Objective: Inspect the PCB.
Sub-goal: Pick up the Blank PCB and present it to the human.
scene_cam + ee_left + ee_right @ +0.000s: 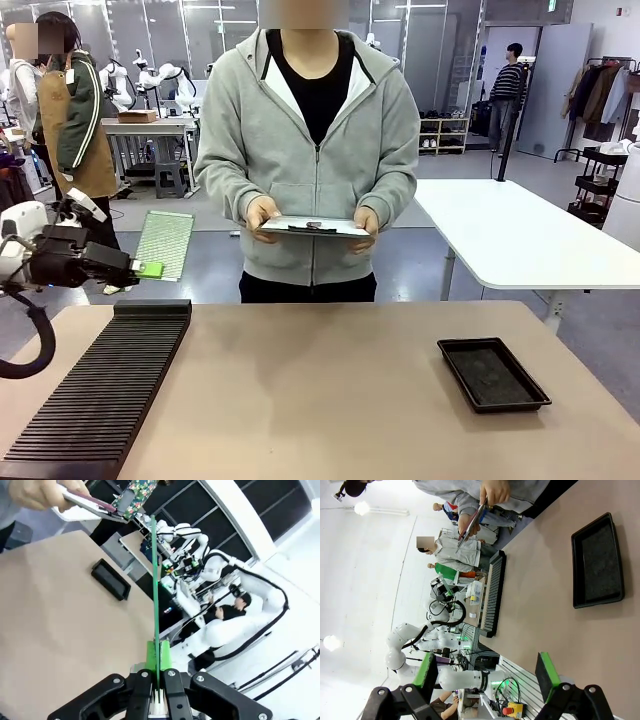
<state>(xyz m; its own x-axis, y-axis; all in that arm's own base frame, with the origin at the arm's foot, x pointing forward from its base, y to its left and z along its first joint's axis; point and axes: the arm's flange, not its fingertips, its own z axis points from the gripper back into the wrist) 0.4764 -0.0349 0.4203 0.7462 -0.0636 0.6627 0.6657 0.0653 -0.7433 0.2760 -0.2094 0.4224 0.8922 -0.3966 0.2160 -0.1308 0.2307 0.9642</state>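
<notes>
Spreading across the whole foreground, the tan tabletop [330, 400] carries two things set well apart, which leaves a wide bare middle for the arms to work over. A person in a grey hoodie [310, 140] stands at the far edge, facing the robot. The long black slotted rack [100, 390] lies along the robot's left side; its grooves look made to hold boards on edge, and I can see none standing in them. Over on the right lies the shallow black tray [492, 373], dark-lined and with nothing in it as far as I can tell. The person holds a grey clipboard [313, 227] level at waist height, gripped at each end, probably ready to note a result. The PCB [165, 243] is up in the air off the table's left side, above the far end of the rack. It is turned broadside toward the person, presumably so its dotted face can be read. The left gripper [148, 268] is clamped on the board's lower edge — a pinch on the rim that keeps the face uncovered. The right gripper [487, 674] hangs above the tabletop with its jaws spread wide, holding nothing.
</notes>
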